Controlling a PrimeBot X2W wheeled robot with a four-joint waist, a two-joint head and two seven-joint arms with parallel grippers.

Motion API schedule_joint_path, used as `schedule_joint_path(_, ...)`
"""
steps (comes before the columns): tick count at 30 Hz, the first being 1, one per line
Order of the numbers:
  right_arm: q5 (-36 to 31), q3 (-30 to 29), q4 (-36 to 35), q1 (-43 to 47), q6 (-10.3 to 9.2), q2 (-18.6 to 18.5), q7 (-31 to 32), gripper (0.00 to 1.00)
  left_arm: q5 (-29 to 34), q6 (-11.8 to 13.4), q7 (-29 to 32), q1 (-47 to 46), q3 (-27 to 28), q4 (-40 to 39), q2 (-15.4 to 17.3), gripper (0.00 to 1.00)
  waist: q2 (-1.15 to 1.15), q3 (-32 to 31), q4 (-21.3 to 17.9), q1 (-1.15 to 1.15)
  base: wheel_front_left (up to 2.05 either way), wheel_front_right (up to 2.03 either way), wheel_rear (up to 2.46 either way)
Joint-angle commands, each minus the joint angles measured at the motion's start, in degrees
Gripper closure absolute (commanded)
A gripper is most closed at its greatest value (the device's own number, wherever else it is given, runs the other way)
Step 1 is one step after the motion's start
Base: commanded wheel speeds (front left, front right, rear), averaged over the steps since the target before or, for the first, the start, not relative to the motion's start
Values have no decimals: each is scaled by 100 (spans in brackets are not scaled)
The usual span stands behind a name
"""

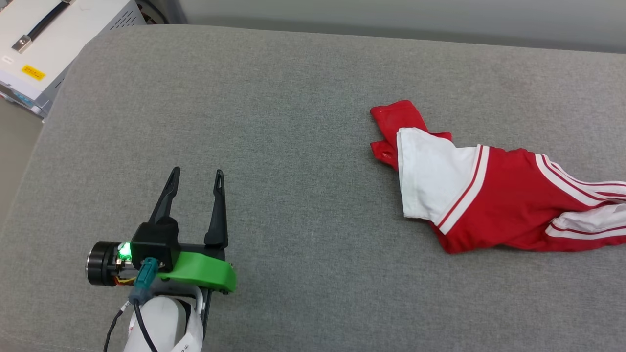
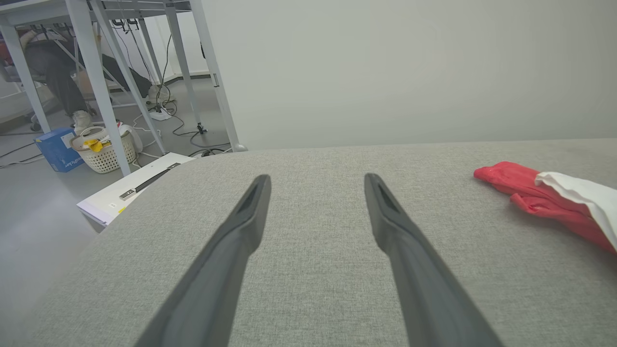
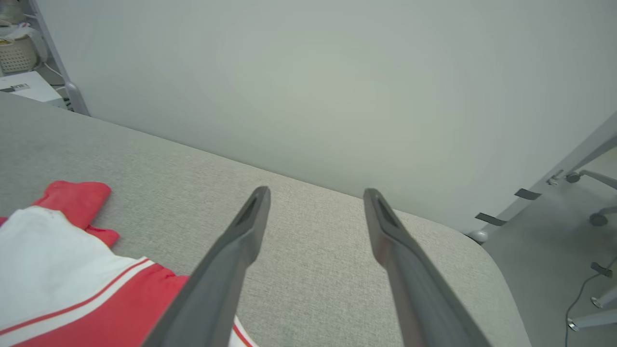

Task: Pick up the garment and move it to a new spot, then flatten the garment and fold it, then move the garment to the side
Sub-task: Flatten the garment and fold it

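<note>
The garment (image 1: 489, 190) is a red shirt with a white sleeve and striped trim, lying crumpled on the right side of the grey cushioned surface (image 1: 293, 146) and running off the right edge of the head view. My left gripper (image 1: 195, 177) hovers open over the lower left of the surface, far from the cloth, with nothing between its fingers. In the left wrist view the garment (image 2: 544, 202) lies off to the right of the gripper (image 2: 315, 179). My right gripper (image 3: 315, 193) stands open above the garment (image 3: 72, 274), which lies at its lower left, with bare cushion between the fingertips.
A white box with a black handle (image 1: 44, 44) stands beyond the far left corner of the surface. A pale wall runs behind the far edge. Table legs, cables and a basket (image 2: 103, 149) stand on the floor to the left; chair wheels (image 3: 597, 219) to the right.
</note>
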Motion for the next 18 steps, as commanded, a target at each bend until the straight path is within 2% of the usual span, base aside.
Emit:
schedule_joint_path(1,-70,-25,-345,75,-3,90,82,0,55,-43,-33,61,3,-26,-29,0,37,-35,10,0,0,0,0)
schedule_joint_path(4,-85,104,-1249,20,-3,180,378,0,80,-55,-33,90,-16,-58,-32,0,37,-62,47,0,0,0,0)
schedule_joint_path(9,80,775,-2359,-215,-3,109,1093,0,111,-77,-33,93,-64,-80,-42,0,37,-85,149,0,0,0,0)
schedule_joint_path(12,309,1340,-2764,-442,-3,13,1628,0,124,-79,-33,80,-87,-98,-51,0,37,-88,203,0,0,0,0)
schedule_joint_path(18,1009,2815,-3184,-988,-3,-309,3152,0,238,-38,-33,65,-131,-178,-29,0,37,-79,278,0,0,0,0)
